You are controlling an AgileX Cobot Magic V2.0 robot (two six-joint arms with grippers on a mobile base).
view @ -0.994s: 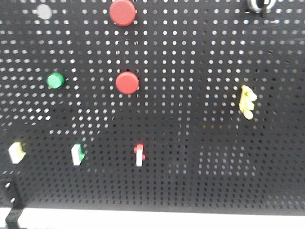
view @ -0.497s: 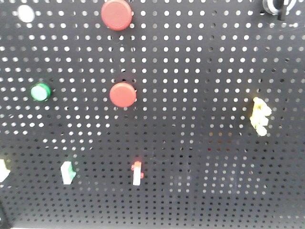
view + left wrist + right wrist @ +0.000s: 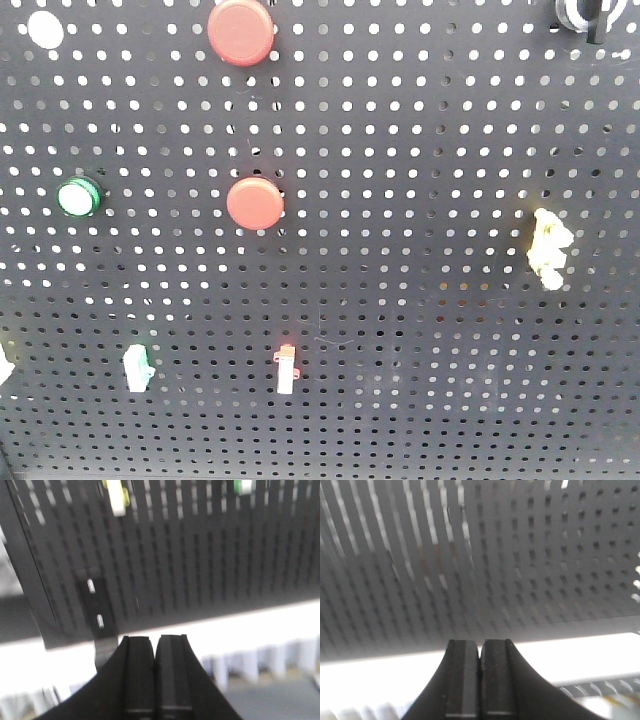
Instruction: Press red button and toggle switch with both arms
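In the front view a black pegboard [image 3: 420,150] fills the frame. It carries a large red button [image 3: 241,31] at the top and a smaller red button [image 3: 255,203] below it. A red-tipped toggle switch [image 3: 286,367] sits lower down, with a green-tipped toggle switch [image 3: 136,366] to its left. Neither arm shows in the front view. My left gripper [image 3: 155,640] is shut on nothing, below the board's bottom edge. My right gripper [image 3: 480,642] is also shut and empty, under the board's lower edge.
A green button [image 3: 78,197], a white button [image 3: 45,29], a yellow switch [image 3: 548,248] and a black knob [image 3: 585,12] are on the board too. The left wrist view shows a yellow switch [image 3: 117,495], a green switch [image 3: 244,486] and a bolted bracket [image 3: 100,625].
The front view has closed in on the board: the upper buttons slid left, the lower switches slid down, and the board's bottom edge has left the frame.
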